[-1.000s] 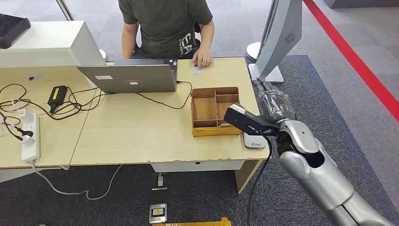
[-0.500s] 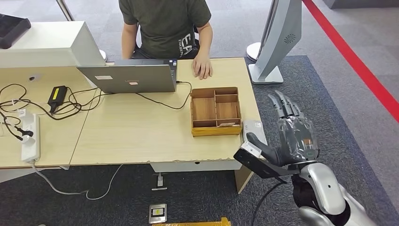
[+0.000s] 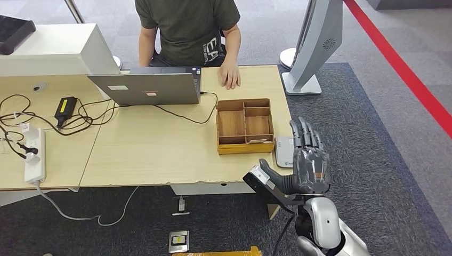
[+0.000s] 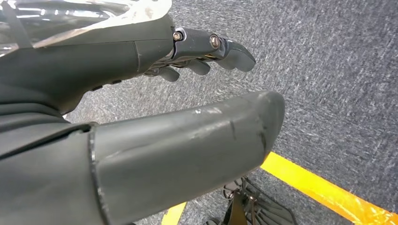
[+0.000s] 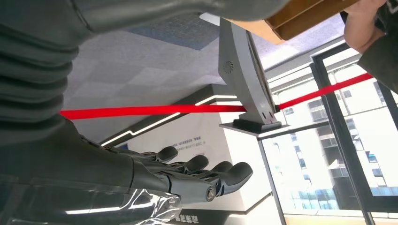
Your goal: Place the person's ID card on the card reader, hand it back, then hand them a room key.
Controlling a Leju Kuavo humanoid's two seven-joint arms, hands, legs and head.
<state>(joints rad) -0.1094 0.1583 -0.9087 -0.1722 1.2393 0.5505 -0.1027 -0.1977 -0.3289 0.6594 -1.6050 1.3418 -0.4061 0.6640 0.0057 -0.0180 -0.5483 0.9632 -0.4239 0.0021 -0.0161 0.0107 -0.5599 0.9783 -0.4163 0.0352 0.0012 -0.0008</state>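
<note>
Hovering empty beside the card reader (image 3: 284, 150), right hand (image 3: 308, 160) spreads; left hand (image 4: 141, 93) spreads above carpet (image 4: 328, 70)

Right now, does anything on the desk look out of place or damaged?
Mostly tidy. The black cables lie in a loose tangle on the left, and the desk's front edge looks chipped. The wooden tray and card reader sit square.

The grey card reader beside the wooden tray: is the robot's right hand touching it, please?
Apart. In the head view, the right hand hangs open off the table edge, with its index finger appearing to overlap the right edge of the grey card reader.
</note>
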